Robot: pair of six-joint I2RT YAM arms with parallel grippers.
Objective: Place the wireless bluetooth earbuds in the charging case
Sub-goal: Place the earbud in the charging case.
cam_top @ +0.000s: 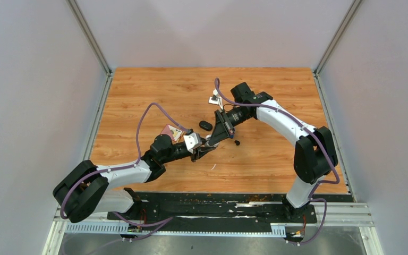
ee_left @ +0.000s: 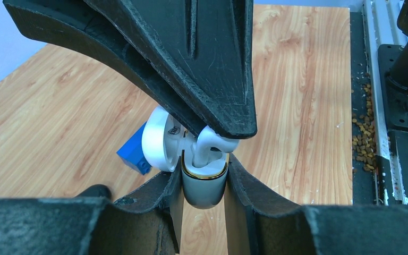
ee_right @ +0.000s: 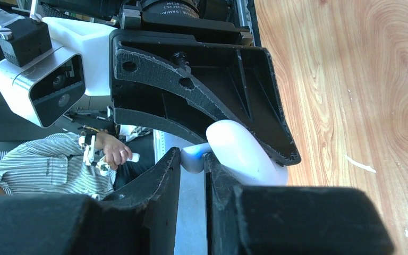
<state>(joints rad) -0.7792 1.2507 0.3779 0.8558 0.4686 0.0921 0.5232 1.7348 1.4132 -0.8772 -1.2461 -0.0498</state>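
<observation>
Wood table [cam_top: 276, 95], frame centre: left gripper [ee_left: 204, 170] clamps open case [ee_left: 204, 188]; right gripper [ee_right: 191, 156] pinches white earbud [ee_left: 210, 146] at its mouth. Insertion step; next needs aligned seating, then release.

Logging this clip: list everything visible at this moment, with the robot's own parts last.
charging case: one, white-grey with a gold rim, lid open, clamped in the left gripper
white earbud: one, white, at the case's mouth, pinched by the right gripper
black earbud: one, black, on the table right of the grippers
dark oval object: one, black, on the table beyond the grippers, identity unclear
blue block: one, blue, behind the case's lid
white sliver: one, white, on the table nearer the arm bases
crumbs: many, brown, on the black base plate
table: one, wood-grain
person: one, striped shirt, background of the right wrist view
left gripper: black, shut on the case
right gripper: black, shut on the white earbud
</observation>
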